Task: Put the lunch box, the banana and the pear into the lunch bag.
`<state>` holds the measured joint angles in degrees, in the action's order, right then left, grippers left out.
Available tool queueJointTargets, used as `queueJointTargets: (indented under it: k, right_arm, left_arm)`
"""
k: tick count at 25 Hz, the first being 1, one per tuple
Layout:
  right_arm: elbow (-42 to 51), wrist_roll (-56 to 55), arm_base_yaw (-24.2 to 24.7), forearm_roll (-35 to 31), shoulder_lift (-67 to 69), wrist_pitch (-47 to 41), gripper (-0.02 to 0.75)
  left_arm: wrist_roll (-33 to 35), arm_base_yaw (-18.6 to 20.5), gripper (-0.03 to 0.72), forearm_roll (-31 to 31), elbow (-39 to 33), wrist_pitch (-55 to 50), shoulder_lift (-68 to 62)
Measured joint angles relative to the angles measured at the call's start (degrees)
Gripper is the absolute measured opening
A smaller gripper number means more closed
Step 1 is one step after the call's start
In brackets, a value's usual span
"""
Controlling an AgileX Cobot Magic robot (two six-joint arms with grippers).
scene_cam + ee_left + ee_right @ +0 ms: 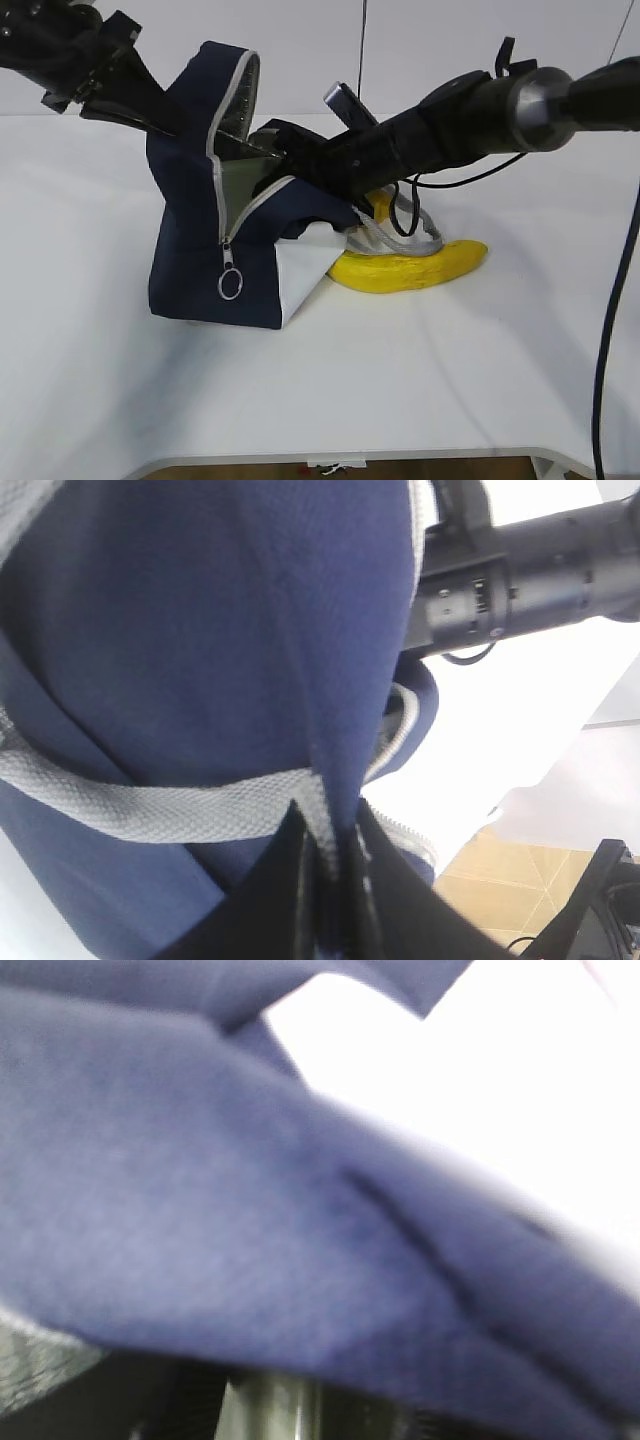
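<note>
Fingers of left gripper clamp lunch bag fabric.

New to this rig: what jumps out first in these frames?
The navy lunch bag left of centre, its flap lifted by the left gripper, which pinches the fabric beside a grey webbing handle. The right arm slants in from the right with its end buried in the bag's opening. The banana lies on the table against the bag's right side.
</note>
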<state>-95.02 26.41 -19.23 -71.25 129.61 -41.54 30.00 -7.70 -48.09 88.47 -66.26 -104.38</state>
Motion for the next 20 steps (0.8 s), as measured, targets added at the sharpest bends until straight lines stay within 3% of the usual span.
queueJointTargets:
  k: [8,15,20]
  right_arm:
    - [-0.8,-0.12,0.0,-0.29,1.23,-0.97,0.403]
    - [-1.39,-0.01,0.0,-0.36,1.23,-3.43,0.529]
    - [-1.39,0.21,0.48,-0.36,1.23,-6.23,0.554]
  left_arm:
    - [0.0,-0.04,0.008,0.12,0.0,0.0,0.0]
    - [0.0,-0.04,0.008,0.67,0.0,0.0,0.0]
    - [0.03,-0.04,0.008,1.37,0.0,0.0,0.0]
